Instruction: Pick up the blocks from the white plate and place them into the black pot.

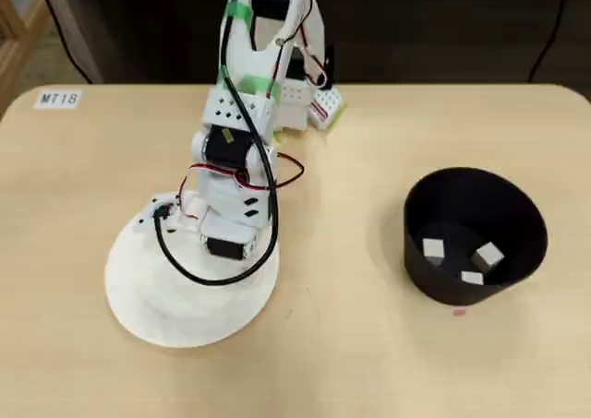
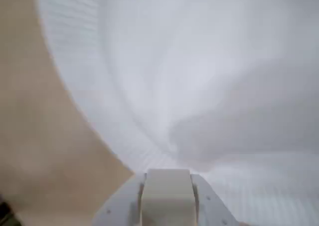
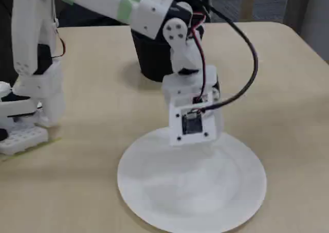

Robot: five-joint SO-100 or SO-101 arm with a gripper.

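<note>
The claw (image 2: 167,196) is clenched on the last block (image 2: 167,193), hanging low over the white plate (image 1: 157,307). Three blocks (image 1: 433,248) already lie in the black pot (image 1: 517,215), well apart at about three o'clock in the overhead view. The grip looks narrow; a quick swing across the counter (image 1: 351,363) could shake the cube loose, or a low carry could clip the pot's tall wall.

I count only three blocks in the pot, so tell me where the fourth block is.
The fourth block sits between the pincer's jaws at the bottom of the wrist view, just above the white plate, near its edge.
</note>
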